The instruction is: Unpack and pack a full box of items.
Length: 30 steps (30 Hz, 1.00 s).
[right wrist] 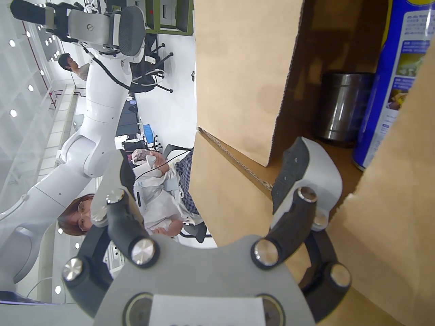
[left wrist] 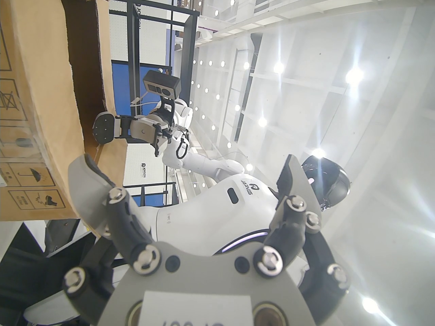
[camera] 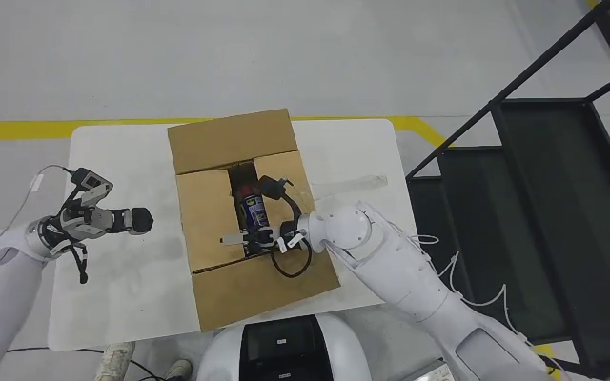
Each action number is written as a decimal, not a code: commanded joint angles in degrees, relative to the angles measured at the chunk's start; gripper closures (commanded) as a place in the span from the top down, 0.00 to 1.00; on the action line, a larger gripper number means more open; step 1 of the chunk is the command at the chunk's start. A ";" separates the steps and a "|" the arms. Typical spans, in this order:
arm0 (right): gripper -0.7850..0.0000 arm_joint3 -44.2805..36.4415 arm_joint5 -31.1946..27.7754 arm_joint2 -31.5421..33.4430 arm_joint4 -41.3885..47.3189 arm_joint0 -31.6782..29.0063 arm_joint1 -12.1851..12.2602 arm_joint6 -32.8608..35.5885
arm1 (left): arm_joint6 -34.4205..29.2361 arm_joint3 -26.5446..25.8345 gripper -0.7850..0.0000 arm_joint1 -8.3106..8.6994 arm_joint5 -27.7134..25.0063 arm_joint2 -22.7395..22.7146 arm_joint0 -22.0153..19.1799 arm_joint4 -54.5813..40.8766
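A cardboard box (camera: 243,214) stands in the middle of the white table (camera: 114,286) with its top flaps partly apart. In the gap stands a blue spray can (camera: 255,211) with a red cap. The can (right wrist: 404,69) stands inside next to a dark metal cylinder (right wrist: 343,106). My right gripper (camera: 255,240) is at the box's opening. This right gripper (right wrist: 204,184) is open, with a cardboard flap (right wrist: 234,178) between its fingers, one finger inside the box and one outside. My left gripper (camera: 139,220) is over the table left of the box. That left gripper (left wrist: 193,184) is open and holds nothing.
A black metal shelf rack stands just right of the table. A yellow floor line (camera: 38,127) runs behind it. Bare table lies between the left arm and the box (left wrist: 37,103).
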 commanded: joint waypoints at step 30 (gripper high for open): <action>1.00 7.13 -2.28 -5.70 3.20 3.47 -2.48 -3.13 | 3.47 -3.18 1.00 -0.09 1.35 -2.51 2.13 1.37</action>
